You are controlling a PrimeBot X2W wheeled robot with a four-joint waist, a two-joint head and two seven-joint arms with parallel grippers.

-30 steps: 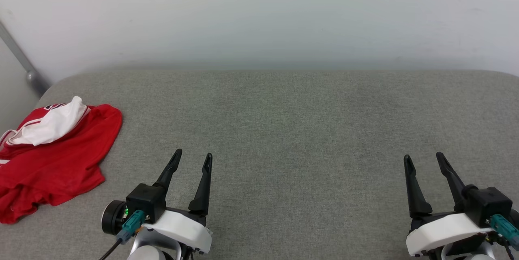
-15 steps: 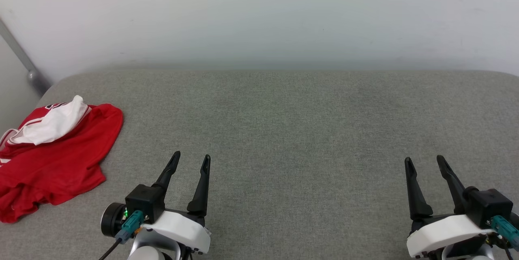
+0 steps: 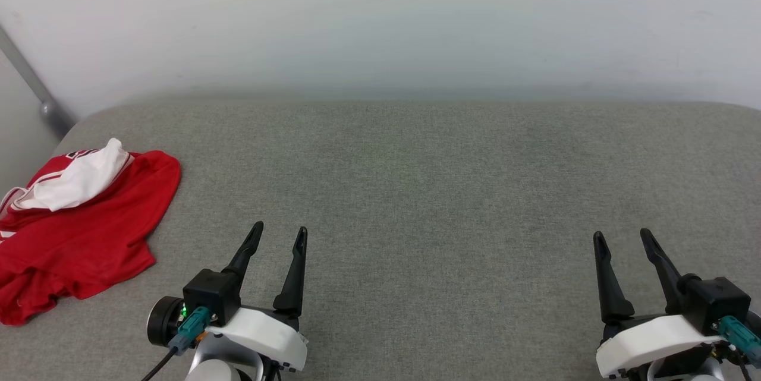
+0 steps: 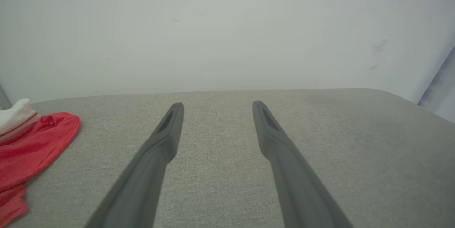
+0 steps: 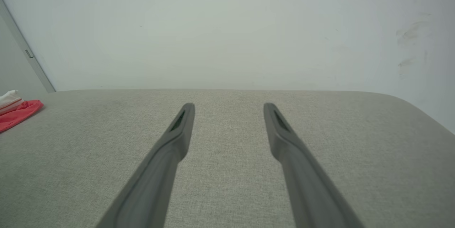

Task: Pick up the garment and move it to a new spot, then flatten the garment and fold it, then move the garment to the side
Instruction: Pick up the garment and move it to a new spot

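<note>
Head view: pickup step, not begun imo. The garment [image 3: 89,232] sits crumpled at the left edge of the grey counter [image 3: 428,191], red with a white sleeve flopped on top. Left tool [image 3: 280,227] and right tool [image 3: 621,233] both gape wide, holding nothing. Left wrist view: red heap at the frame's left edge, so the left tool probably needs to swing over and pinch it. Right wrist view: a red sliver far left.

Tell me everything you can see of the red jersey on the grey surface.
The thin red sports jersey lies crumpled and unfolded at the left end of the grey woven fabric surface. A white sleeve with red-and-white striped trim is bunched on its far side. Its left part runs past the head view's edge. Only the surface touches it.
</note>
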